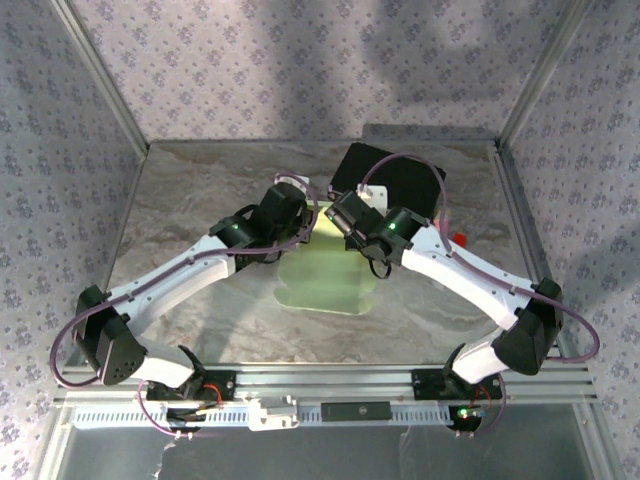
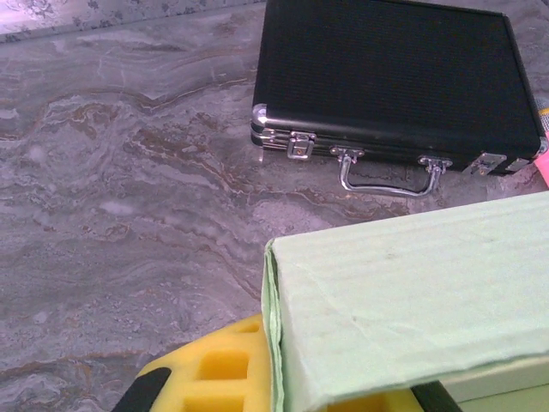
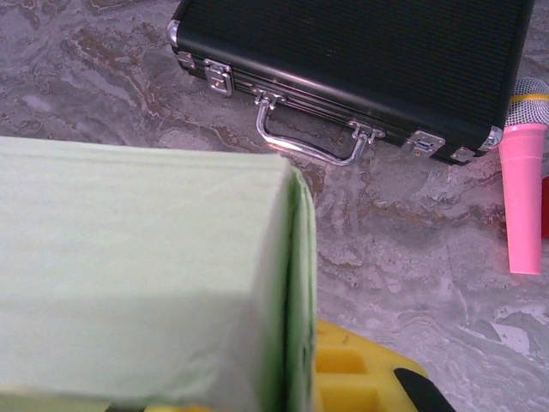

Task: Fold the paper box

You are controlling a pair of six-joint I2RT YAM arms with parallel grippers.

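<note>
While the left tool (image 1: 303,222) and right tool (image 1: 338,222) flank the raised wall of the paper box (image 1: 325,278), with their jaws closed, both should press evenly along its crease.

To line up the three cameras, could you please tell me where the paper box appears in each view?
Top external: the paper box sits at the centre of the picture.
Left wrist: the paper box takes up the lower right.
Right wrist: the paper box takes up the lower left.
Shared landmark: the black case, which lies beyond the box in the wrist views too.
</note>
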